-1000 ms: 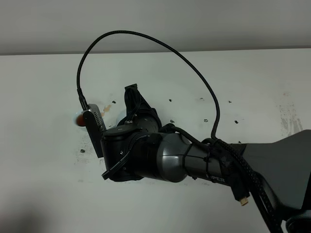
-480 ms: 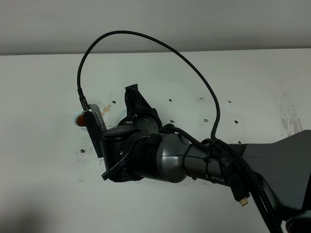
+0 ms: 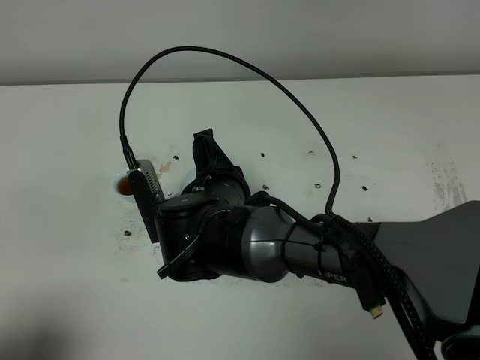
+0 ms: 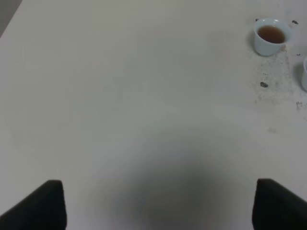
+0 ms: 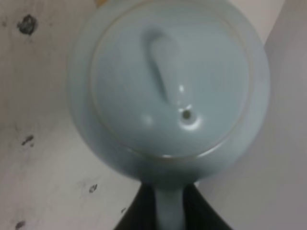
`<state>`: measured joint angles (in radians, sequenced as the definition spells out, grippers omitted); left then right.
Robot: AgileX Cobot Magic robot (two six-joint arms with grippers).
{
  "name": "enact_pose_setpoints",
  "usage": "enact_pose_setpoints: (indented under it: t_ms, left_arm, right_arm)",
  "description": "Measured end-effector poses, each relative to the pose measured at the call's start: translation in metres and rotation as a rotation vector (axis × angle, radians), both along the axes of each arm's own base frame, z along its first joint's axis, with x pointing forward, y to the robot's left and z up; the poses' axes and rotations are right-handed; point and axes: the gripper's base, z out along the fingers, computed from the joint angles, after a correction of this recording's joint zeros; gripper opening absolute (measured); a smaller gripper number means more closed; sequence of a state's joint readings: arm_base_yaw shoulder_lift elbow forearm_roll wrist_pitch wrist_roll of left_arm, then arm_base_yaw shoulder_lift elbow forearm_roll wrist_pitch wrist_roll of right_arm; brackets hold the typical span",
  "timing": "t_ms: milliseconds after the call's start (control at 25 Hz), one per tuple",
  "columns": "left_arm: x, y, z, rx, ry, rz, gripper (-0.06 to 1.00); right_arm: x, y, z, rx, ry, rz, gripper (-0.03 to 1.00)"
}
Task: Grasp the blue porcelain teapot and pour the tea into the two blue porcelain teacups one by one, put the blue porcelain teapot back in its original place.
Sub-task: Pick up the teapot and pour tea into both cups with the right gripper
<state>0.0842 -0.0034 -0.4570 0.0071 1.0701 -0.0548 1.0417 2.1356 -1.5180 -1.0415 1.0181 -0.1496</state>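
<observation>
Over by the far-left filled teacup (image 4: 271,36), right gripper (image 5: 169,203) pinches the teapot (image 5: 168,91) handle, probably for pouring; left jaws spread.

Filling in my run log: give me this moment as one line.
right gripper: shut on blue porcelain teapot handle | left gripper: open, holds nothing | teacup: holds tea | second teacup: contents unseen

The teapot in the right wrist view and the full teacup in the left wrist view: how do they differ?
The teapot is covered by a lid, while the teacup is open and shows brown tea. The teapot has a handle, clamped by the right gripper; the teacup has none and stands free on the table, untouched. Both are pale blue glossy porcelain.
</observation>
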Motion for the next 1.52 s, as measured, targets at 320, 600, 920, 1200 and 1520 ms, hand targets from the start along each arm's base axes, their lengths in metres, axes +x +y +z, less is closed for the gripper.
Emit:
enact_pose_setpoints:
  t_ms: [320,600,920,1200,1520]
  left_arm:
    - [0.0,0.0,0.0,0.0,0.0,0.0,0.75]
    - [0.0,0.0,0.0,0.0,0.0,0.0,0.75]
    - [0.0,0.0,0.0,0.0,0.0,0.0,0.75]
    - [0.0,0.0,0.0,0.0,0.0,0.0,0.75]
    - [0.0,-0.0001,0.0,-0.001,0.0,-0.001,0.75]
  right_arm:
    - [0.0,0.0,0.0,0.0,0.0,0.0,0.04]
    - [0.0,-0.0001,0.0,-0.001,0.0,-0.001,0.04]
    - [0.0,-0.0001,0.0,0.004,-0.002,-0.005,0.04]
    - [0.0,-0.0001,0.0,0.005,-0.002,-0.006,0.04]
    - [0.0,-0.0001,0.0,0.005,-0.002,-0.006,0.04]
